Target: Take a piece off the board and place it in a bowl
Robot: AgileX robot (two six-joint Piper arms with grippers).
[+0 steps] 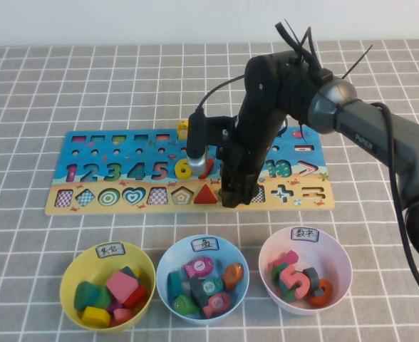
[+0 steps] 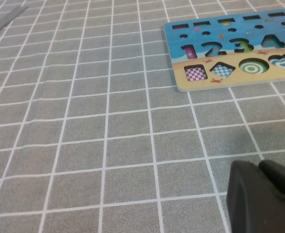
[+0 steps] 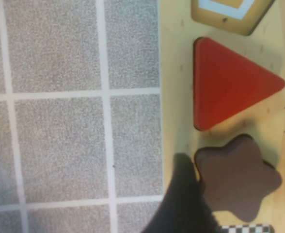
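Observation:
The dark brown-purple star piece [image 3: 237, 177] lies flat in its recess on the sandy strip of the board [image 1: 88, 206], beside the red triangle [image 3: 225, 82]. My right gripper [image 1: 236, 198] points straight down over that spot and hides the star in the high view. It is open: one black finger [image 3: 183, 194] stands at the star's edge on the board's near rim, and the other finger is out of frame beyond the star. The yellow bowl [image 1: 70, 274] sits at the front left with several blocks inside. My left gripper [image 2: 266, 194] hovers well above the cloth left of the board, shut.
A light blue bowl [image 1: 165, 260] and a pale pink bowl [image 1: 266, 249], both holding pieces, stand in a row right of the yellow one. Numbers and a yellow block remain on the board. The grey checked cloth covers the table.

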